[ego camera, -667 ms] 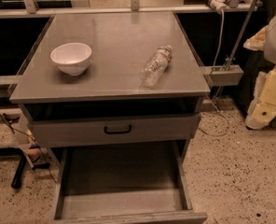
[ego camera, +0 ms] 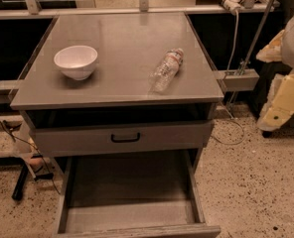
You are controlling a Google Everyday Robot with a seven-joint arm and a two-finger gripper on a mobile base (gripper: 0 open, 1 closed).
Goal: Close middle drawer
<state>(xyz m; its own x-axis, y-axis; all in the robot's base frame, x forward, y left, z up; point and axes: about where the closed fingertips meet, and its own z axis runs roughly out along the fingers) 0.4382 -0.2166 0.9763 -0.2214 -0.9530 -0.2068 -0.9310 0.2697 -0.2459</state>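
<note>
The wide grey metal middle drawer [ego camera: 132, 192] sits pulled far out at 6 o'clock, sliding along the 6-12 line. The cream gripper [ego camera: 282, 100] hangs at 3 o'clock, grip state untellable. The drawer front lies toward 7 o'clock from it.

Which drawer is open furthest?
The middle drawer, its tray fully exposed; the handled drawer above it is only slightly out. The gripper is in view at the right.

We see the middle drawer [ego camera: 131, 202] pulled far out and level, low beneath the cabinet's upper drawer [ego camera: 122, 139]. Its deep plain grey tray lies open, and its low front seems cut by the bottom edge. The gripper is at the right edge of our view.
</note>
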